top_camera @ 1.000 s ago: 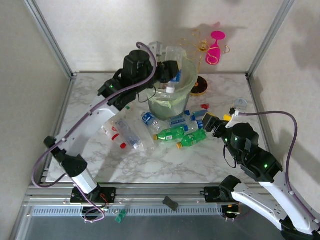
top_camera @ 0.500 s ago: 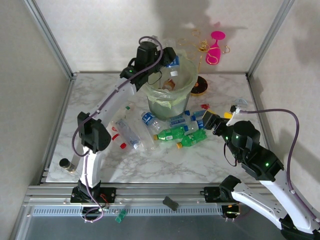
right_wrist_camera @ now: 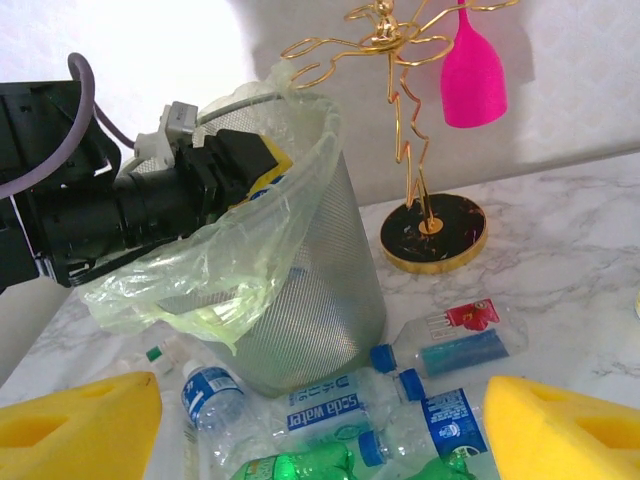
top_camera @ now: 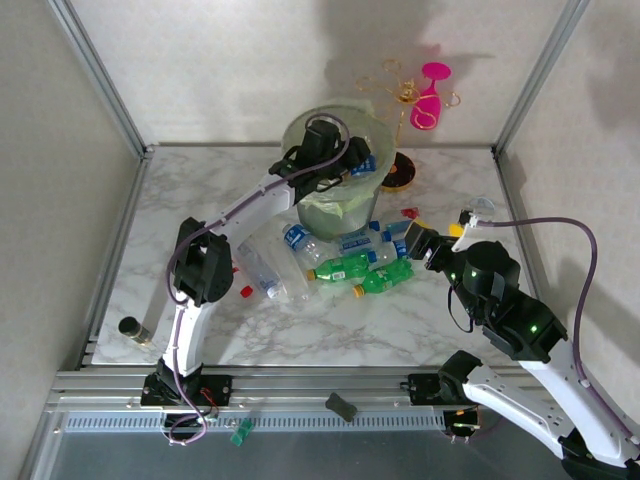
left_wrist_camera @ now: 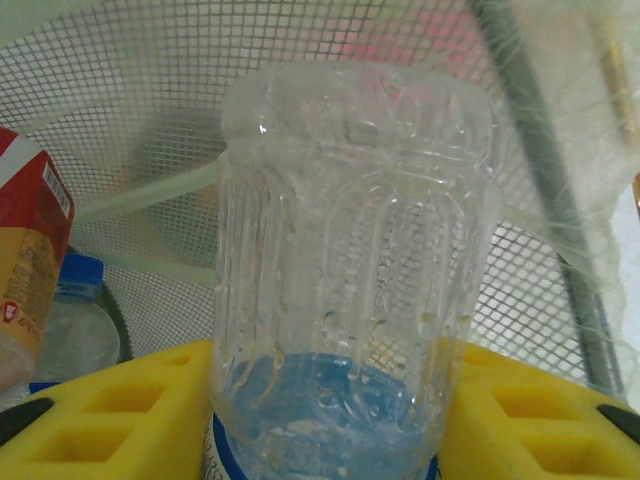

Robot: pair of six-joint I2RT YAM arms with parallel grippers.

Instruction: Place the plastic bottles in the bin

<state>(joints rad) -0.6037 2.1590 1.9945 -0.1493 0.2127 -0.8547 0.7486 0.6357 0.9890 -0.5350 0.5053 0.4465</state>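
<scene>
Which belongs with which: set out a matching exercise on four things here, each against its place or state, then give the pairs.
Things:
1. clear bottle
2. pink wine glass
3. green bottles
4. right pincer

Places or states:
a. open, holding nothing
b. lying on the table in front of the bin
c. hanging upside down on the gold wire stand
d. gripped by the left pincer, inside the bin

Pairs: 1-d, 2-c, 3-b, 4-a

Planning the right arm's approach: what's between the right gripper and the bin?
A cluster of bottles lying on their sides: clear blue-labelled bottles against the bin, and green bottles beside them, ahead of the right gripper. Right wrist and top views both show it.
</scene>
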